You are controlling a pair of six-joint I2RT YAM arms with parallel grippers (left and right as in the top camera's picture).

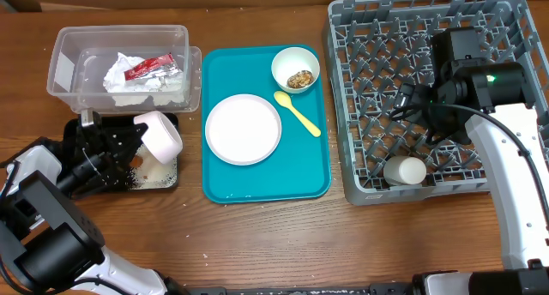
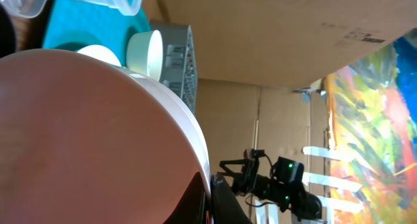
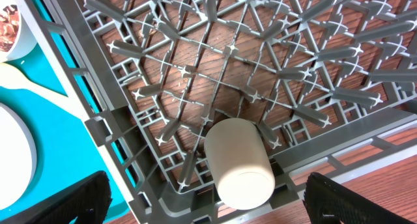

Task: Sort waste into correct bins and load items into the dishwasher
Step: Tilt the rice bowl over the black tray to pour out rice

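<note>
Left end effector (image 1: 141, 141) is gripping a tipped white bowl (image 1: 161, 137) over the black tray (image 1: 171, 184); you are risking rice (image 1: 156, 171) spilling beside it.

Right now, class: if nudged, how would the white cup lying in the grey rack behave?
The cup lies on its side, round and smooth, so it would probably roll. Pegs of the rack close beside it would likely stop it quickly.

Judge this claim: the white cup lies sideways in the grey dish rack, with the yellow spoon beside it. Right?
No. The white cup lies sideways in the grey dish rack, but the yellow spoon lies on the teal tray, as the overhead view shows.
</note>
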